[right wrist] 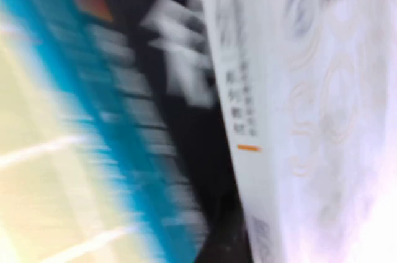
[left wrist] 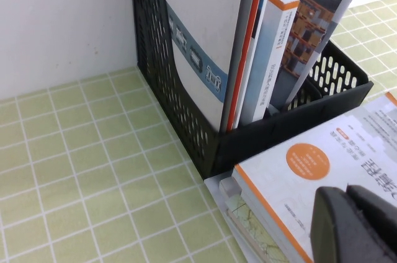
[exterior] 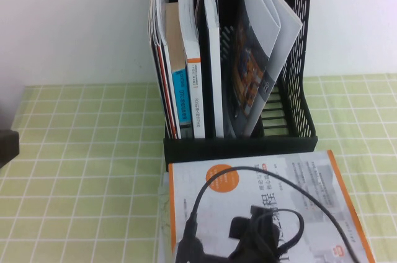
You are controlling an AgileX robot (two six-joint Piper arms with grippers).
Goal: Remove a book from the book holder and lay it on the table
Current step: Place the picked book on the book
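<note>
**Book down flat, released**

The large white paperback with the orange circle (exterior: 267,201) is lying on other books on the green checked worktop (exterior: 80,170), just before the tall black plastic book holder (exterior: 239,145). The right hand (exterior: 263,232) is hovering over its cover; I cannot tell its spread. The left hand (left wrist: 353,226) is waiting beside, width unclear. Risk: the dangling black cable (exterior: 310,204) snagging and dragging the book

Right wrist view smeared by blur: only a blue spine (right wrist: 93,108), white characters on black, and a pale cover can be made out.

High view: book (exterior: 273,182) cut off at the bottom edge, its title partly covered by the arm and cable. Book holder (exterior: 298,71) top cropped.

Left gripper (left wrist: 350,226) mostly out of frame in its own view; right gripper not distinguishable.
</note>
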